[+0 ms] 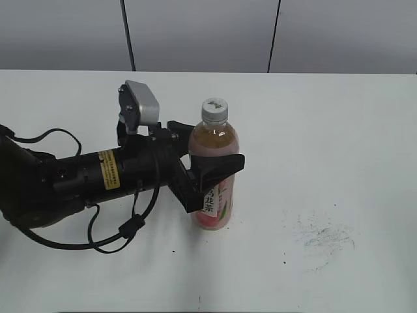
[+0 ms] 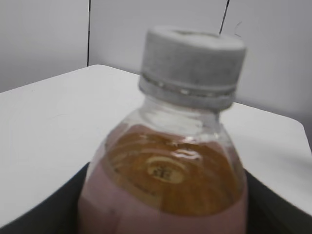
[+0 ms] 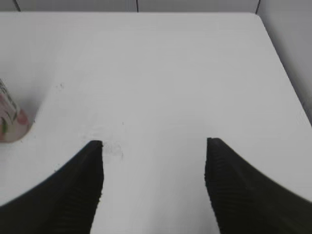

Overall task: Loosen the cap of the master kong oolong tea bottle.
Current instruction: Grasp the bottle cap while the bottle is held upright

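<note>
The master kong oolong tea bottle [image 1: 219, 203] stands upright on the white table [image 1: 339, 130], amber tea above a pink label. Its white-grey ribbed cap [image 1: 214, 110] sits on the neck, untouched. My left gripper [image 1: 215, 147] comes in from the left and is shut on the bottle's body, one black finger on each side at shoulder height. In the left wrist view the bottle [image 2: 161, 185] fills the frame with the cap [image 2: 192, 63] above the jaws. My right gripper [image 3: 155, 143] hovers over bare table, open and holding nothing; the bottle's base [image 3: 9, 119] shows at its far left.
The left arm's black body and looping cables [image 1: 98, 241] lie across the table's left side. A patch of grey scuff marks [image 1: 326, 238] is on the table to the right of the bottle, and also shows as marks [image 3: 112, 146] by the right gripper's left finger.
</note>
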Robot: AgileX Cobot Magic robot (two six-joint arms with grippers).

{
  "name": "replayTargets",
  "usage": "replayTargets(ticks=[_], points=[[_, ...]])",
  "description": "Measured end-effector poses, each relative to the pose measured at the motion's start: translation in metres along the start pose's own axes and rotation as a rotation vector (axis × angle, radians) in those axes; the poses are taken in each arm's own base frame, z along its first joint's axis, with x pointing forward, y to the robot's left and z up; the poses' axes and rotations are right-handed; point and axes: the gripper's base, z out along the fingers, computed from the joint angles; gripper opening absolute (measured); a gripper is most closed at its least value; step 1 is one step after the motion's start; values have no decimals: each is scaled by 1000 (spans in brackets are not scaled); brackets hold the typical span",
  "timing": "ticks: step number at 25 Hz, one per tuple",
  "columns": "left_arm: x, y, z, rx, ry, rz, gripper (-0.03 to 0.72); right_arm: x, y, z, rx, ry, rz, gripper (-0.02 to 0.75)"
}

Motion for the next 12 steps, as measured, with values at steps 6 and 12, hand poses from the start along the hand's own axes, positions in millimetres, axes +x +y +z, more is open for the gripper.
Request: replayTargets(ticks=[6,12], points=[[0,0,0,0,0,0,450,-37,15,69,-305,178,-65,410],[0,0,0,0,0,0,450,-96,18,147,-465,351,-73,396]])
